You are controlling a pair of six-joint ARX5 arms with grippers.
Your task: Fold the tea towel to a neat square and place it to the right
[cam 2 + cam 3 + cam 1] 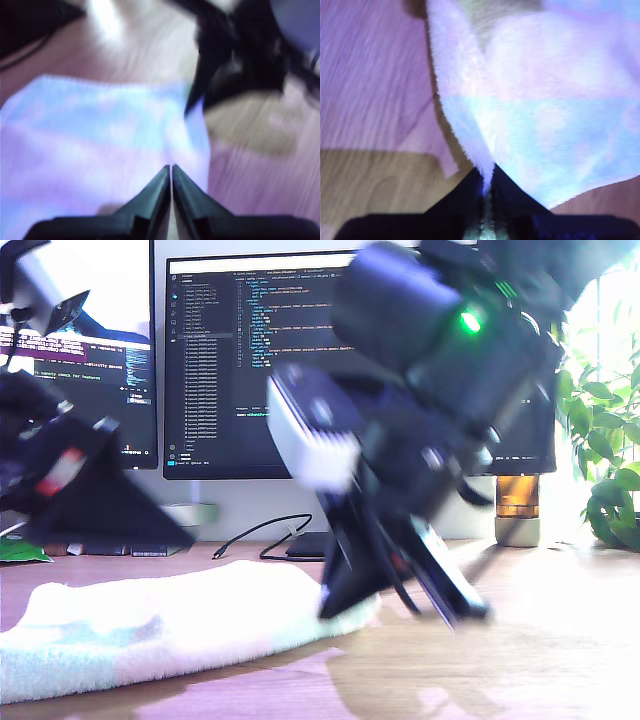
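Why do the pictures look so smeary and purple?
In the exterior view the arm near the camera is smeared by motion, and bright window glare washes out that view's right. In the first wrist view everything is blurry, and the tea towel looks tinted blue and purple. The second wrist view is sharper, showing towel fluff at my second gripper.

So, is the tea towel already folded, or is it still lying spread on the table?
Not a neat square yet. The tea towel lies long across the wooden table, and my second gripper pinches one lifted edge. Blur hides any layers.
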